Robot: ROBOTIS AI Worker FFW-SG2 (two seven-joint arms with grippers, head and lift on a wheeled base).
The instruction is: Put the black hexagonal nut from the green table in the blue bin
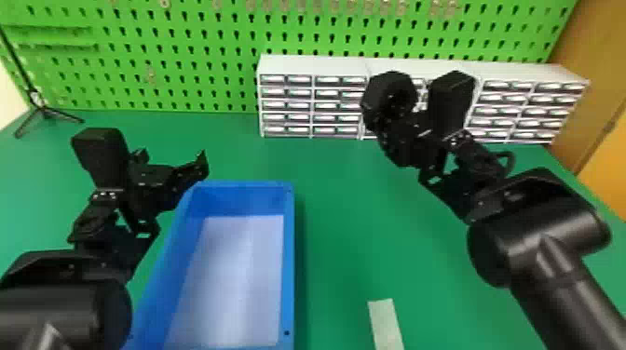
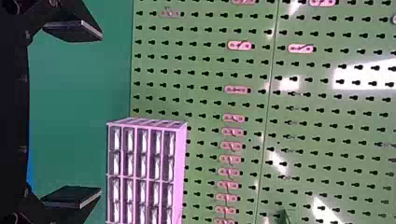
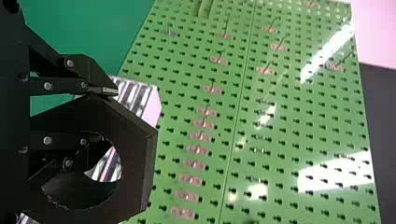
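In the head view the black hexagonal nut (image 1: pixel 383 98) is raised above the green table (image 1: pixel 344 195), in front of the drawer cabinets, with my right gripper (image 1: pixel 406 124) shut on its rim. The right wrist view has the nut (image 3: pixel 133 140) beyond my right gripper (image 3: pixel 105 112), one finger outside its wall and the other at its round hole. My left gripper (image 1: pixel 173 160) is over the blue bin's far left corner; the left wrist view shows this gripper (image 2: pixel 95 113) open, its fingers wide apart. The blue bin (image 1: pixel 289 260) stands left of centre on the table.
White drawer cabinets (image 1: pixel 309 65) line the table's back, behind the nut. A green pegboard (image 1: pixel 186 70) rises behind them. A small black tripod (image 1: pixel 44 111) stands at the back left. A pale strip (image 1: pixel 385 323) lies right of the bin, near the front.
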